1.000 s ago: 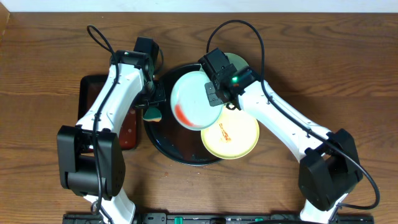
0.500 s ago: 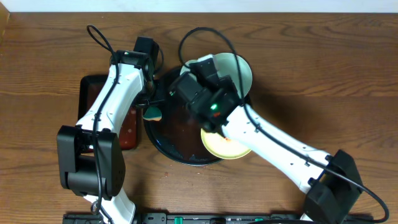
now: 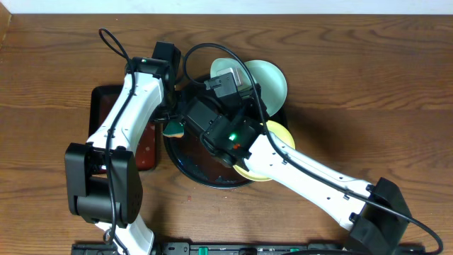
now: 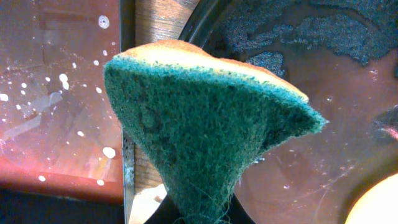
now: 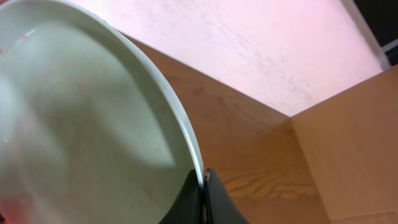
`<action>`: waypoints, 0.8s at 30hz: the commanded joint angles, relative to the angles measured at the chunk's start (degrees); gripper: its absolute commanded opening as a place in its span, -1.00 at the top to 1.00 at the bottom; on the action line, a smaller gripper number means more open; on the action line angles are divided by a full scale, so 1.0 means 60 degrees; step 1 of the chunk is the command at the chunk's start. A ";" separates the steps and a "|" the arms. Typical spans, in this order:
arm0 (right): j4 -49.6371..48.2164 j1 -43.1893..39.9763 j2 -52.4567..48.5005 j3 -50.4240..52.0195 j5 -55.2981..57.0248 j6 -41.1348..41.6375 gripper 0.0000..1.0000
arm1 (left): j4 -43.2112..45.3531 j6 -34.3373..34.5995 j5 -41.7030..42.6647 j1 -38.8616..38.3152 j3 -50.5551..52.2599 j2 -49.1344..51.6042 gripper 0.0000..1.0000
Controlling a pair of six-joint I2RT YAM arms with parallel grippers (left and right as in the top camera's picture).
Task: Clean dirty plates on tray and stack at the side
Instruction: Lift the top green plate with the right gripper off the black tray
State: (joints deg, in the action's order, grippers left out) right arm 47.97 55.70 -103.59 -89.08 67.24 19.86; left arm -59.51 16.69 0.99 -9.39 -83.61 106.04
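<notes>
Bare tabletop [image 3: 354,85] is seen around the tray [image 3: 182,164]; a sponge [image 4: 205,124] is clamped in the left gripper [image 4: 198,216], and the rim of a mint plate [image 5: 93,124] is pinched in the right gripper [image 5: 204,186].

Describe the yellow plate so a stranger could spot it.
Find the black round tray. On its right side, partly under the right arm, lies the yellow plate. It alone is yellow; the rear plate and the lifted plate, held by the right gripper, are mint green.
</notes>
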 commanded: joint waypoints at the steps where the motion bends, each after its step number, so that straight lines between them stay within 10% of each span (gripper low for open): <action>1: -0.0036 0.0109 0.0404 -0.0033 0.0754 -0.0025 0.98 | 0.0007 -0.0087 -0.0018 0.0018 -0.0208 -0.0204 0.85; 15: 0.0397 -0.0098 0.0401 -0.0033 -0.0907 0.0787 0.98 | 0.0011 -0.0087 -0.0018 0.0018 -0.0208 -0.0204 0.85; 24: 0.0790 -0.1963 0.1071 -0.0033 -0.6564 0.0448 0.98 | 0.0011 -0.0084 -0.0018 0.0018 -0.0208 -0.0204 0.85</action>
State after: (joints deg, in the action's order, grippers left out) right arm 52.23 49.23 -101.54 -89.06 43.40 22.92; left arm -59.35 16.69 1.15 -9.39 -83.61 106.04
